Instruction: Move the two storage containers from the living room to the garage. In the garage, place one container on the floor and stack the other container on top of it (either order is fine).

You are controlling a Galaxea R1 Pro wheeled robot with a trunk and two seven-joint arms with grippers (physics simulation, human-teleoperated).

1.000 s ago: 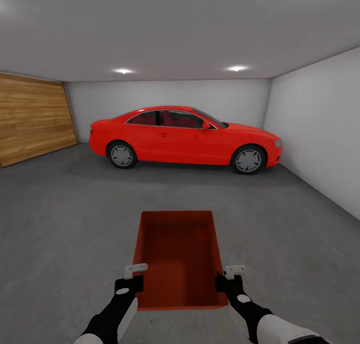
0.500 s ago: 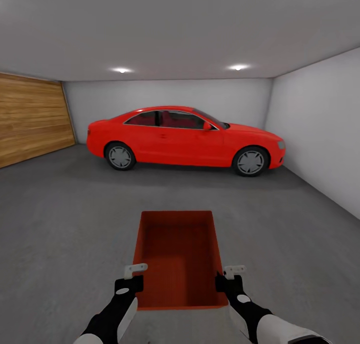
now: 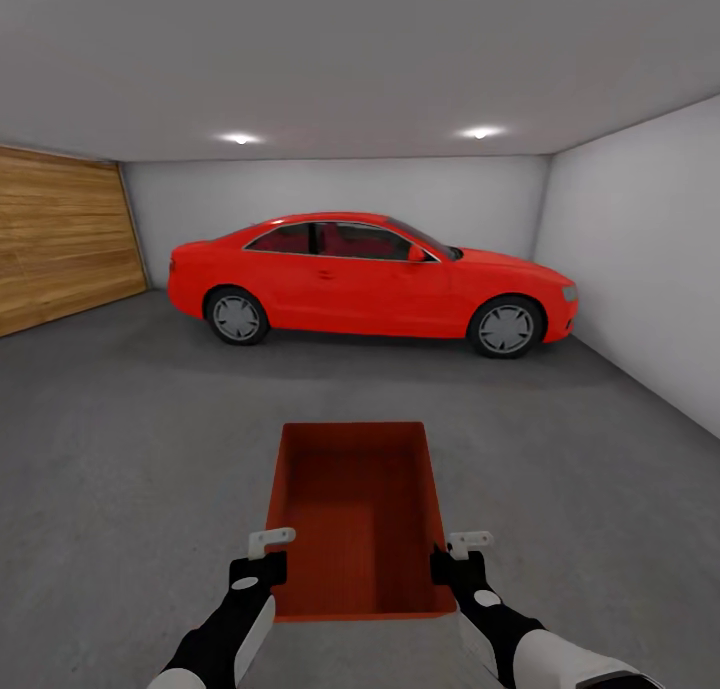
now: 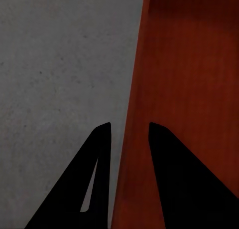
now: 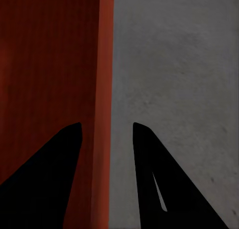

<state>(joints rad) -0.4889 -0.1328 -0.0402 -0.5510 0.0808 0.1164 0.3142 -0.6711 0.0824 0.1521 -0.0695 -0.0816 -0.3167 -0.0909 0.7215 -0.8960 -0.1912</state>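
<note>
- Garage floor [image 3: 120, 439] is stretching dark grey toward a red car [image 3: 370, 274] parked at the far wall; head view alone is taking in car and wood-panelled door [image 3: 60, 234].
- Storage container [image 3: 355, 514], orange-red and topless, is hanging above the floor between both arms.
- Wrist views are showing fingers straddling its side walls: left gripper [image 4: 128, 131] and right gripper [image 5: 105, 131] each clamping a wall.

One orange-red, topless storage container [image 3: 352, 514] is held level above the garage's dark grey floor [image 3: 130, 439], well short of the red car [image 3: 370, 274].
</note>
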